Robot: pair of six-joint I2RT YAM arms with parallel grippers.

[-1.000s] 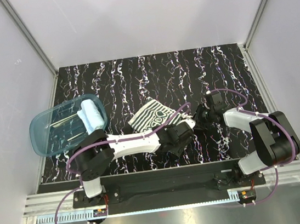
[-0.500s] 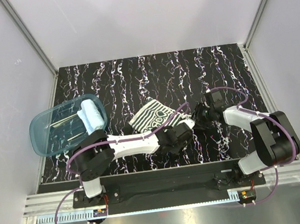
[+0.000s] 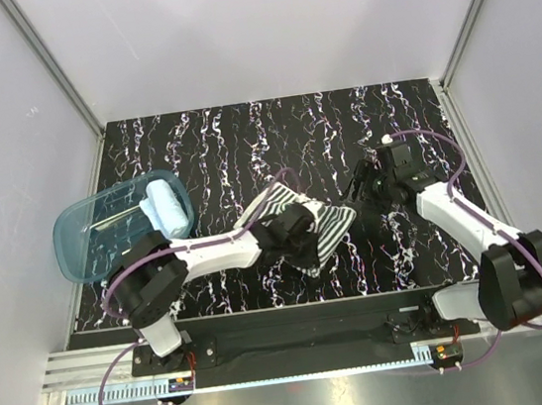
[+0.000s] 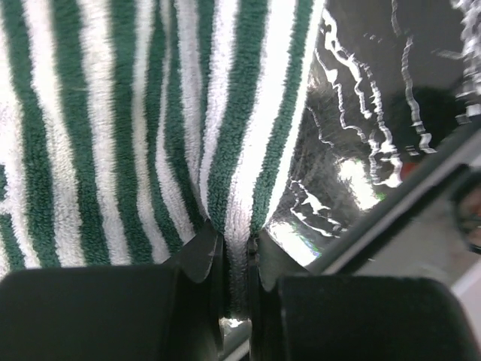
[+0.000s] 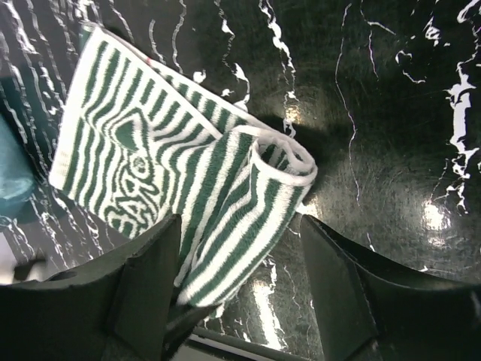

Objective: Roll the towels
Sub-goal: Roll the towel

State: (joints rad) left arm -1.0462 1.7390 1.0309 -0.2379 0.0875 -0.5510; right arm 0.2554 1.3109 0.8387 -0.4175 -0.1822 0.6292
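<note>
Top external shows the light blue towel (image 3: 163, 205) in the tub (image 3: 86, 237) by the left edge of the tabletop (image 3: 242, 136), the left end effector (image 4: 229, 244) clamped on the striped towel (image 3: 331, 226) near the front edge, likely to roll it, and the right end effector (image 5: 239, 233) spread apart beside.

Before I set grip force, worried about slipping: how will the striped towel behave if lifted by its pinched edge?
Probably floppy: the striped towel folds over itself in a soft loop. Likely light, and its terry pile should resist slipping between the left fingers pinching it.
</note>
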